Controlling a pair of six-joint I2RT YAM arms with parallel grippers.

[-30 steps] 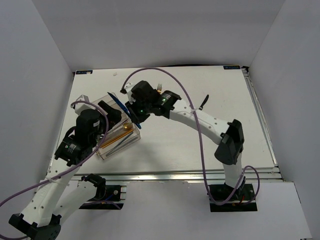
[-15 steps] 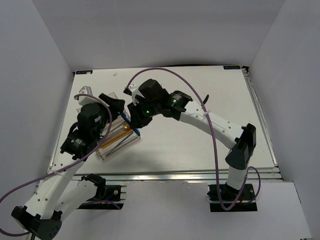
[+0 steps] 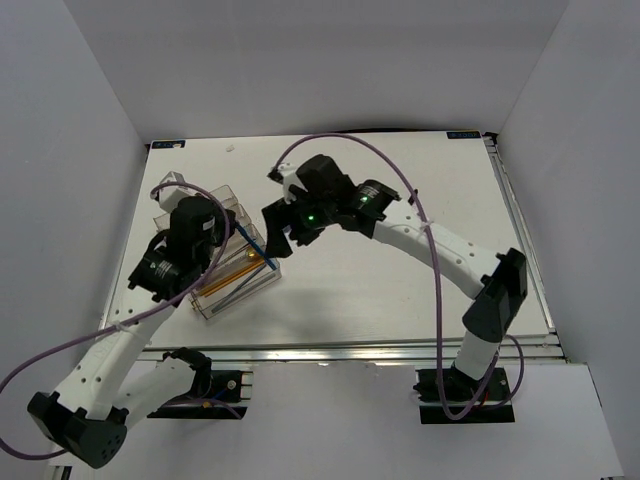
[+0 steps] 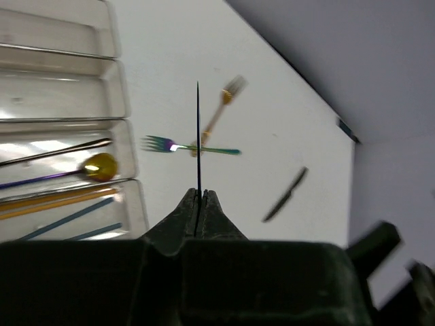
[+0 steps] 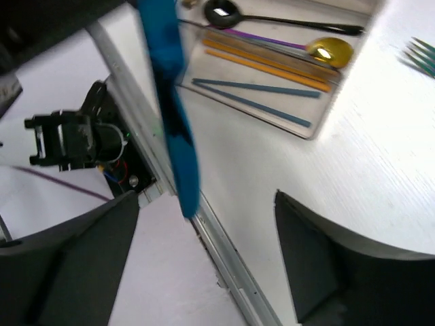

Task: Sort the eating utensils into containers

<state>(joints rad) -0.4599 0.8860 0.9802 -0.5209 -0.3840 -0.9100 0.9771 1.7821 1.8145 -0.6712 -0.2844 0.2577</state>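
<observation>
At the right side of the clear tray (image 4: 126,115), the left gripper (image 4: 198,197) pinches the blue knife (image 4: 198,136); the right gripper (image 5: 204,200) gapes wide. Far-edge stickers (image 3: 168,144) are too small to read.

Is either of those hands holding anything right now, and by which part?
The left hand pinches a blue knife by one end; which end cannot be told. The right hand is open, gripping nothing.

We find the blue utensil (image 5: 178,146) blurred, its upper end cropped. The tray (image 4: 124,88) runs past our left edge.
</observation>
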